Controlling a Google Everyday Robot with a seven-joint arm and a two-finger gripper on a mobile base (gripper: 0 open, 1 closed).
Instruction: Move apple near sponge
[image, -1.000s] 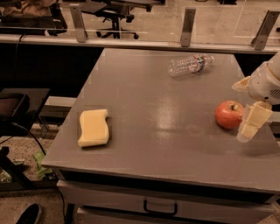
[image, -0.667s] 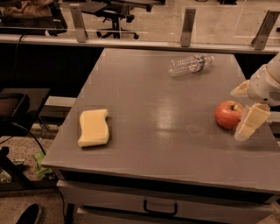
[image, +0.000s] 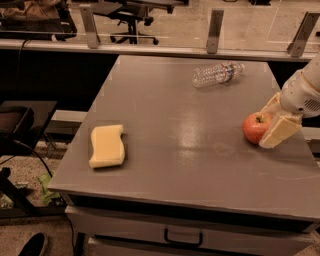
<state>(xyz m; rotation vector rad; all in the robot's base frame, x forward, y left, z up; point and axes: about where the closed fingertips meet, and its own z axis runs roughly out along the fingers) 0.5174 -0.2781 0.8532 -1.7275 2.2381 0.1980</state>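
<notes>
The red apple with a yellowish patch and short stem rests on the grey table near its right edge. My gripper comes in from the right, with its pale fingers closed against the apple's right side, one in front and one behind. The apple still sits on the table top. The pale yellow sponge with wavy edges lies flat near the table's front left corner, far to the left of the apple.
A clear plastic bottle lies on its side at the back of the table. A glass barrier with metal posts runs behind the table. A dark stand is on the left, and a drawer handle is below the front edge.
The gripper's fingers have drawn closer together around the apple. The apple has shifted slightly to the left. The sponge and bottle have not moved.
</notes>
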